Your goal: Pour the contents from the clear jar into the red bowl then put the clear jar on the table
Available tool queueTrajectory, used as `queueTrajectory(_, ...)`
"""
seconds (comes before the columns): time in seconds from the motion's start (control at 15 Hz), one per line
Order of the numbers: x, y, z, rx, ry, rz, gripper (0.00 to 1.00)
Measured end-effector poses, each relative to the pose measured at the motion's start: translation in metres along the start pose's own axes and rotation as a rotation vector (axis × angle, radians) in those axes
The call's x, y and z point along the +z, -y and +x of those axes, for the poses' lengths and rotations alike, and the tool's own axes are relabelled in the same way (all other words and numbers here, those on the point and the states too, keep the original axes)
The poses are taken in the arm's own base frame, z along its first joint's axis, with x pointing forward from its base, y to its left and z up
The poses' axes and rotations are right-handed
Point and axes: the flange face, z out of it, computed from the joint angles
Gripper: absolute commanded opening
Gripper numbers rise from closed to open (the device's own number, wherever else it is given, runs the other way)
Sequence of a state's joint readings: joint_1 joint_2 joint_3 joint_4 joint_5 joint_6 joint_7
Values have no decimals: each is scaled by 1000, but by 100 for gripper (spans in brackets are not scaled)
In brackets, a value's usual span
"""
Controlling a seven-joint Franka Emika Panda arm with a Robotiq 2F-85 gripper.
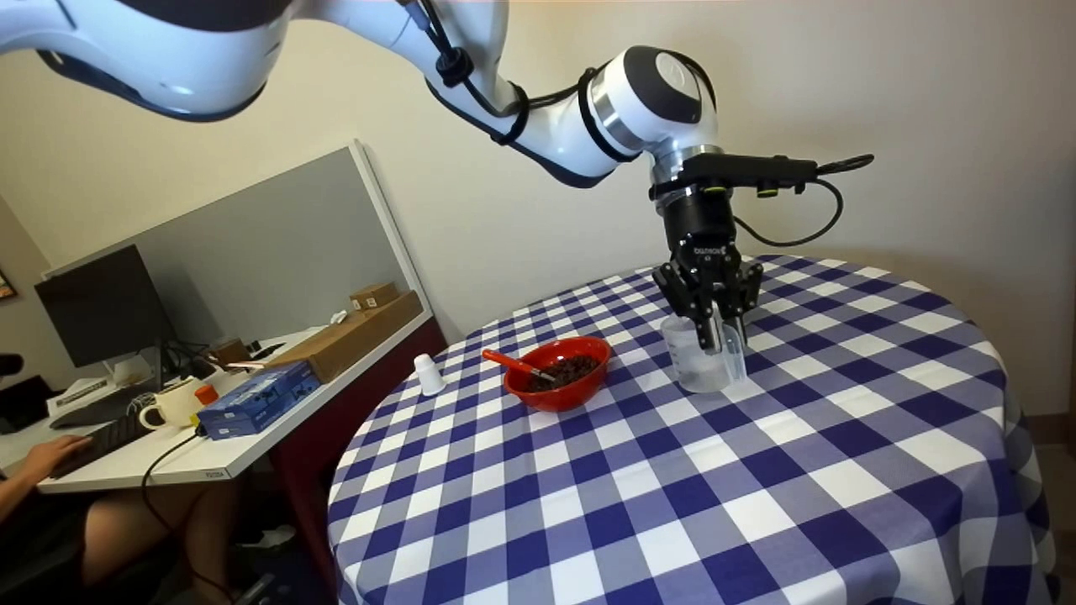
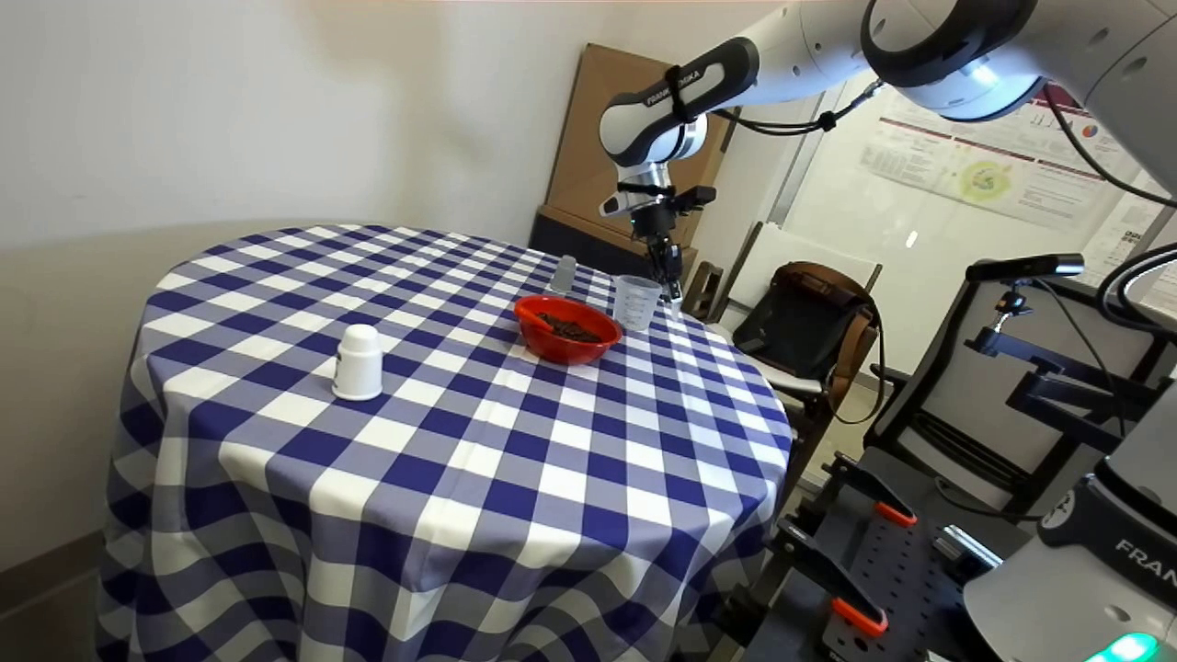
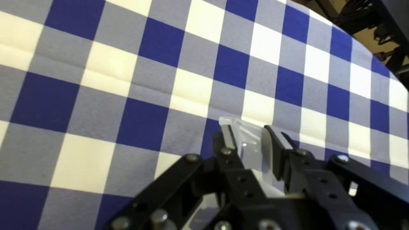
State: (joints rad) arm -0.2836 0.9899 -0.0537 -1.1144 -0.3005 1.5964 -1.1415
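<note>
Gripper [image 3: 249,133] at the jar [image 1: 689,365] – handle [image 1: 735,360] between the jaws
From where I stand, the jar is upright on the table [image 1: 588,487], near the bowl [image 1: 559,402] but apart from it. The jaws stand a little apart, with the handle in the gap and the jar's body outside, off to one side – whether they pinch the handle or only straddle it, I cannot tell

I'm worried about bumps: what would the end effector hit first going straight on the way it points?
Probably the table: the end effector points down, with the handle of the jar between its jaws. Depth is unclear.
</note>
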Motion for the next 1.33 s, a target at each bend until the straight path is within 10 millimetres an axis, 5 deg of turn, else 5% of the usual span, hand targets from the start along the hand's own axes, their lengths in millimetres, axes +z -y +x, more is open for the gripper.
queueTrajectory(0.2, 6, -5, 6, 47, -10, -23, 13)
queueTrajectory(0.27, 6, -5, 6, 56, -10, -23, 54)
queueTrajectory(0.4, 6, -5, 6, 68, -10, -23, 59)
queueTrajectory(0.73, 8, -4, 7, 88, -26, -4, 95)
queueTrajectory(1.0, -7, 5, -9, 109, -68, 55, 100)
queueTrajectory(1.33, -59, 35, -46, 287, -157, 124, 100)
